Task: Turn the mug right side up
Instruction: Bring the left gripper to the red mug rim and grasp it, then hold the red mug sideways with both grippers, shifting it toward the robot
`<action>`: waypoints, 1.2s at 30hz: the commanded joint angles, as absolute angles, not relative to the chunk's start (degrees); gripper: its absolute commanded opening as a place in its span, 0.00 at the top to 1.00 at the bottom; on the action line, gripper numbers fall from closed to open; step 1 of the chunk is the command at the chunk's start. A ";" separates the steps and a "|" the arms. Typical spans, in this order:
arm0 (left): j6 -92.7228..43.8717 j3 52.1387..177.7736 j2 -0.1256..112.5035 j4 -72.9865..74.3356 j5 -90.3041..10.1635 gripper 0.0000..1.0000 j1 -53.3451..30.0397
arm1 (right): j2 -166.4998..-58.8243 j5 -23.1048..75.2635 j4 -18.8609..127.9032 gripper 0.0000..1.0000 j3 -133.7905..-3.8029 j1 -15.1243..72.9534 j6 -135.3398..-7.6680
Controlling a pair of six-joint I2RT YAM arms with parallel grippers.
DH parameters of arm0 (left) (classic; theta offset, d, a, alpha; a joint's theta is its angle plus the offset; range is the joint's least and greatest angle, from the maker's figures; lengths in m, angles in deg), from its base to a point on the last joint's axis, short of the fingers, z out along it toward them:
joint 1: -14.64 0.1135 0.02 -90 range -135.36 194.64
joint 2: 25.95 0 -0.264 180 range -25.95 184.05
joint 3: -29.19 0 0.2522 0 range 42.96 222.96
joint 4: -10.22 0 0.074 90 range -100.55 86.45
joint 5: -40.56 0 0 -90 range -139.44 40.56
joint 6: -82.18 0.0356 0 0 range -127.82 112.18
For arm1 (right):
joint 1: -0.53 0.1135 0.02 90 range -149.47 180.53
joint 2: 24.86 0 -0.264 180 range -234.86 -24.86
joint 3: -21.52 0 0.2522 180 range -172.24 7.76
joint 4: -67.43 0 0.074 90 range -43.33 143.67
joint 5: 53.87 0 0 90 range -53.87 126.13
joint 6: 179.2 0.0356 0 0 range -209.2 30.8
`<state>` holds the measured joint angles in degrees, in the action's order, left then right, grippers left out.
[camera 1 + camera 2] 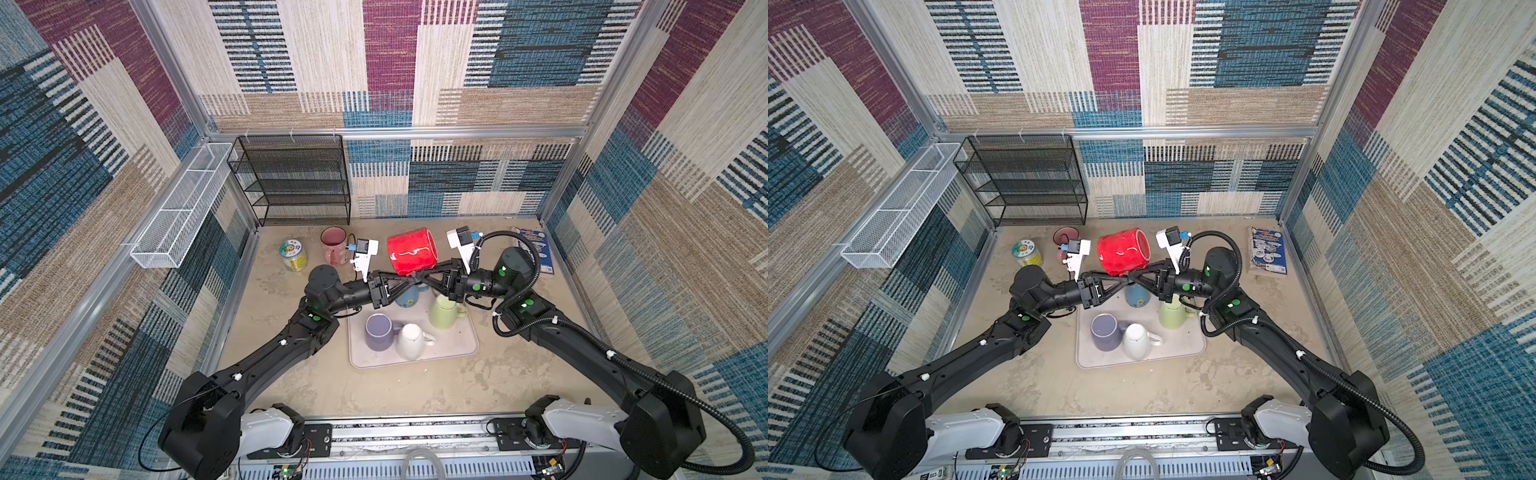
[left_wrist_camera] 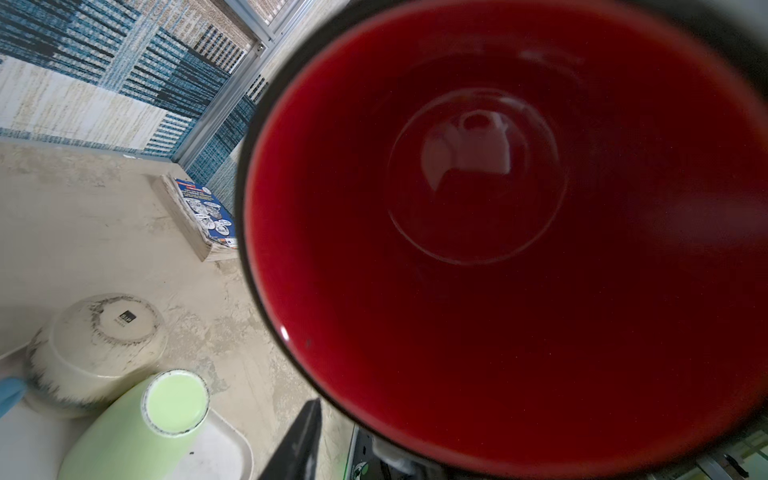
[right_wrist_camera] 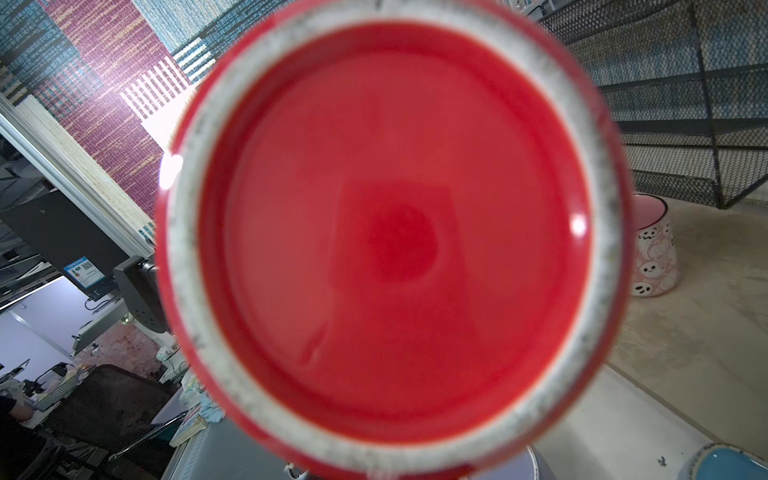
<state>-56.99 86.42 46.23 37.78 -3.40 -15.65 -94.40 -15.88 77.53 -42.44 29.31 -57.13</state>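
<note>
Patchwork carpet walls box in a scuffed beige table [image 1: 291,386]. Over its far half the red mug [image 1: 411,251] hangs on its side between my arms, clear of the surface as far as I can judge.

What worries me most is a slip. The glaze looks slick, the mug is wide, and my right gripper [image 1: 424,277] is pinched tight on only a small part low on it. If that pinch loosens before my left gripper [image 1: 409,282] has a sure hold, I judge the mug drops towards the blue mug [image 1: 409,297] and green mug [image 1: 444,311] at the tray [image 1: 465,345] nearly beneath. My fingertips almost touch, so a careless twist could knock them together and lever the mug loose.

The mug sits just above both grippers, over the spot where their tips meet. Its mouth faces my left wrist camera, and its base, with a rough pale ring, faces my right one. I take the right hold to be on the handle, but that is hidden. Whether my left jaws grip anything I cannot tell; one left finger [image 2: 299,436] shows just below the rim.
</note>
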 commanded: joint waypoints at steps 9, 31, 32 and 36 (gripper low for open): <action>-58.81 87.54 47.21 44.61 -6.09 0.80 -15.75 | -95.73 -22.41 86.14 1.00 -39.21 29.39 -54.05; -59.40 85.72 48.16 47.18 -6.90 1.00 -16.12 | -99.37 -20.96 80.93 0.95 -40.87 29.38 -59.16; -59.40 84.68 48.15 48.65 -6.75 1.00 -16.21 | -99.76 -20.51 80.47 0.94 -40.70 29.43 -59.63; -59.51 79.72 47.05 50.84 -9.80 1.00 -16.30 | -101.12 -19.86 81.39 0.95 -38.98 29.39 -59.59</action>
<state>-60.53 81.30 47.96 44.03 -7.79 -15.91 -100.41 -18.28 83.30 -39.77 29.02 -58.33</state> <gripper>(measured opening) 0.175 0.153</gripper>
